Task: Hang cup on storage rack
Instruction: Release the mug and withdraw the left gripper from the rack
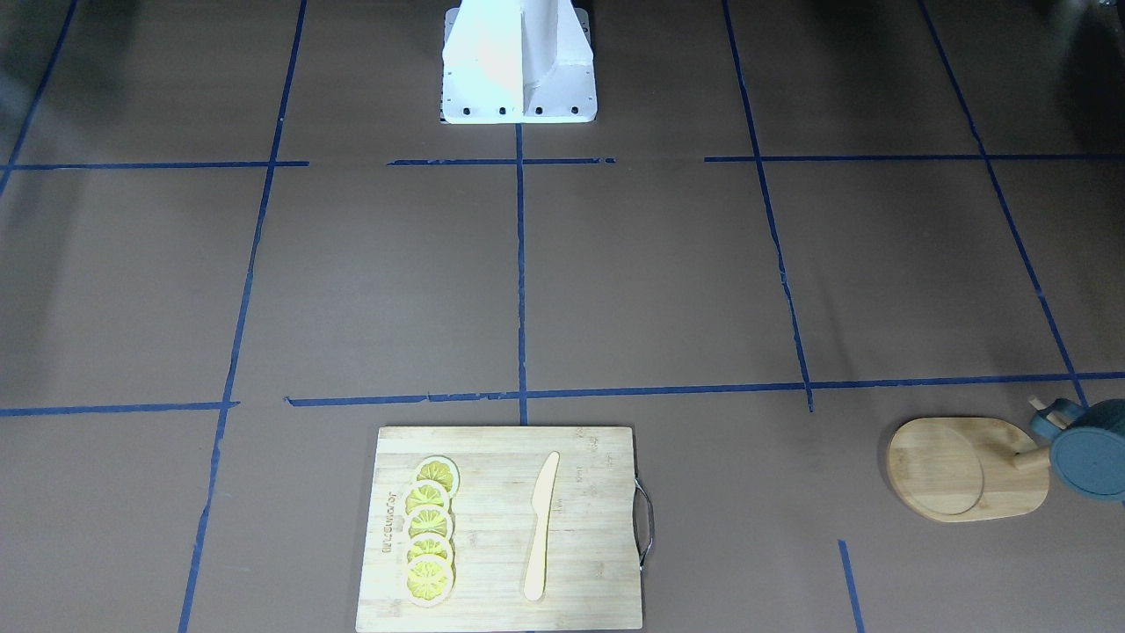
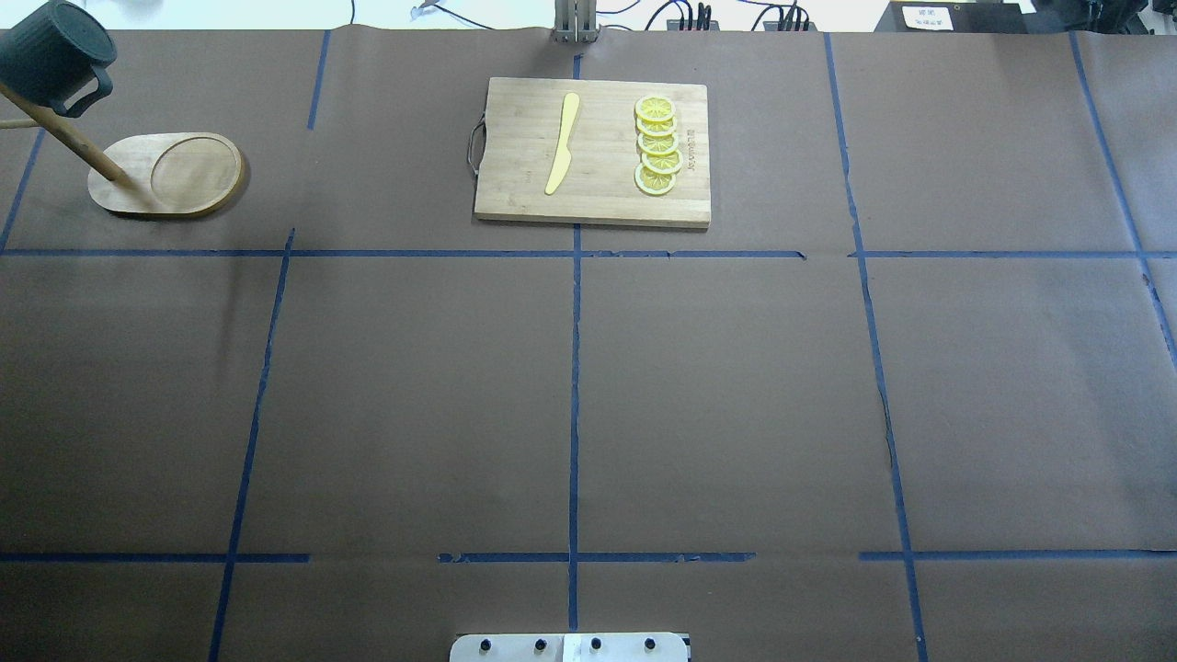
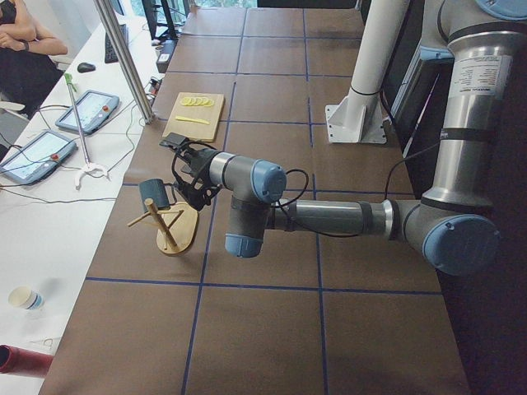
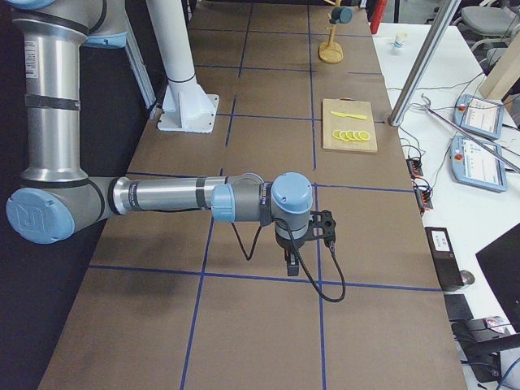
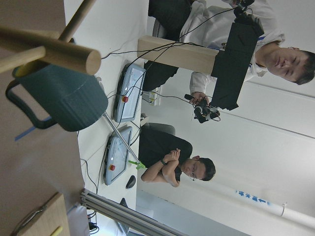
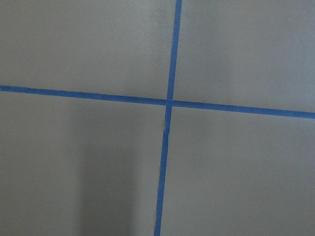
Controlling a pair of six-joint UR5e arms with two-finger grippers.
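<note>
Shows the cup (image 3: 153, 192) hooked by its handle on a peg of the storage rack (image 3: 177, 236), just beside the left claw (image 3: 177, 152), well apart from the right claw (image 4: 327, 223); both claws are wide open and hold nothing.

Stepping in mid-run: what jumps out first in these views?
The teal cup hanging on the bamboo rack at the table's far left corner, with the left gripper near it. Next, the cutting board at far centre, carrying lemon slices and a wooden knife.

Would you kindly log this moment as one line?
cup: hung on storage rack peg | left tool: beside rack | right tool: far away
</note>
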